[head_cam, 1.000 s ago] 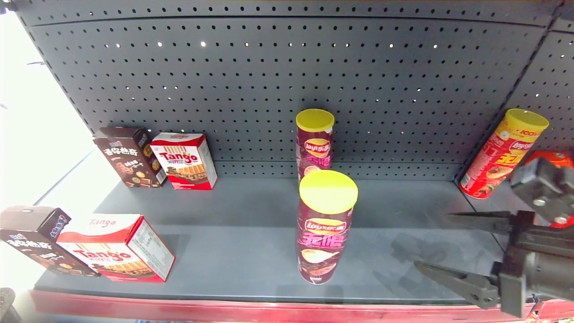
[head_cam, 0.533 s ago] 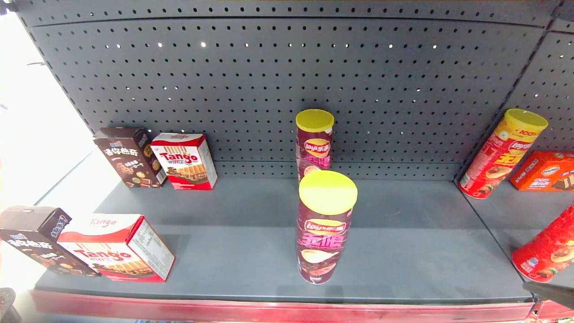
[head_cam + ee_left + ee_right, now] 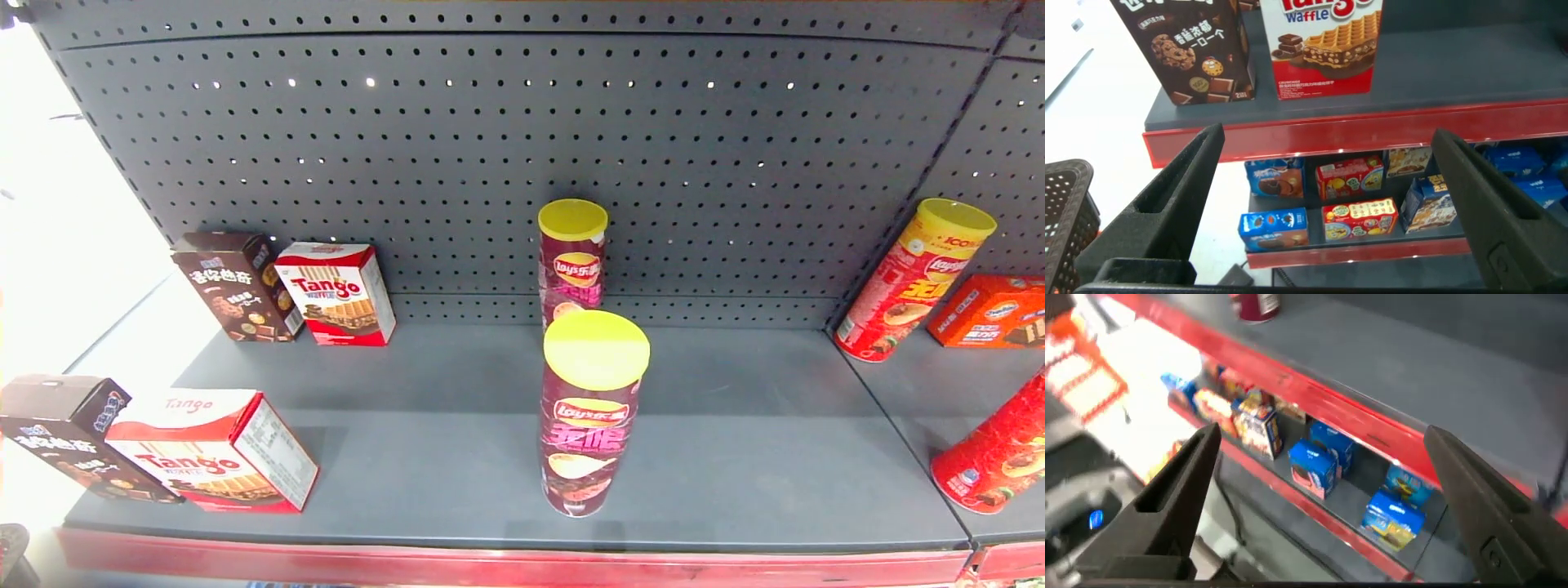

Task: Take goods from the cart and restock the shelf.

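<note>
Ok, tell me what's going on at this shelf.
A two-armed robot is restocking a shelf, but nothing is being handled right now. The left end effector and right end effector are both open and empty, out in front of the shelf's red edge. Two purple chip cans stand upright mid-shelf, the front can ahead of the back can, with snack boxes to the left.

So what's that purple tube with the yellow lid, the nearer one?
The nearer purple can is a tall round tube with a printed wrap picturing crisps and a flat yellow lid. It stands upright, closed, toward the front of the grey shelf, directly before a matching can. Only the shelf visibly touches it.
</note>
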{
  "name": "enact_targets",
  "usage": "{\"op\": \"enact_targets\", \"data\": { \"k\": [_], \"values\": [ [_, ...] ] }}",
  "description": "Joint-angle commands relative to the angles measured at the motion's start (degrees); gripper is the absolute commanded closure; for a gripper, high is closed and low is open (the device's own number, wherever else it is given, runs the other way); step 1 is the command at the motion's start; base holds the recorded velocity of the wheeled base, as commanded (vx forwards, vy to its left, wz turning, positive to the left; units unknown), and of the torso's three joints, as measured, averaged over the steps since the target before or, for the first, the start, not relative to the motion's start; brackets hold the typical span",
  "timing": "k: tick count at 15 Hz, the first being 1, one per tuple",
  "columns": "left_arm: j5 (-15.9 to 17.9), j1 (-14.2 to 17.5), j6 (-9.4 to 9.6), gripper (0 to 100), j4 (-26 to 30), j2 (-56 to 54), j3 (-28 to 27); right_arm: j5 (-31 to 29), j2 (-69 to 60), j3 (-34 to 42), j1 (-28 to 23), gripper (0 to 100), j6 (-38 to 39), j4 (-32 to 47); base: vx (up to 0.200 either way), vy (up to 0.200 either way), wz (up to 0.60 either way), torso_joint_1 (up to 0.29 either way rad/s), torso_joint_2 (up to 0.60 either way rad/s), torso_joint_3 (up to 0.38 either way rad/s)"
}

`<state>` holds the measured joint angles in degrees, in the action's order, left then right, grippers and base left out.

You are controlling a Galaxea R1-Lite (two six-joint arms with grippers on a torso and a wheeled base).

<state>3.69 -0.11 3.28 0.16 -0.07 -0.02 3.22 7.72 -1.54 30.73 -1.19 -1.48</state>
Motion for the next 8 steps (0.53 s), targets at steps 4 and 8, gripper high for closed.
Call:
{"op": "enact_targets", "data": {
  "k": [4, 8],
  "values": [
    [0.0, -0.07, -0.03, 0, 0.02, 0.07, 0.02, 1.35, -0.86, 0.39, -27.57, 0, 3.57, 0.6, 0.0, 0.0, 0.0, 0.0, 0.0, 0.0],
    [0.0, 0.02, -0.03, 0, 0.02, 0.07, 0.02, -0.49, -6.84, 0.66, -30.82, 0, 4.01, -0.37, 0.0, 0.0, 0.0, 0.0, 0.0, 0.0]
  ]
}}
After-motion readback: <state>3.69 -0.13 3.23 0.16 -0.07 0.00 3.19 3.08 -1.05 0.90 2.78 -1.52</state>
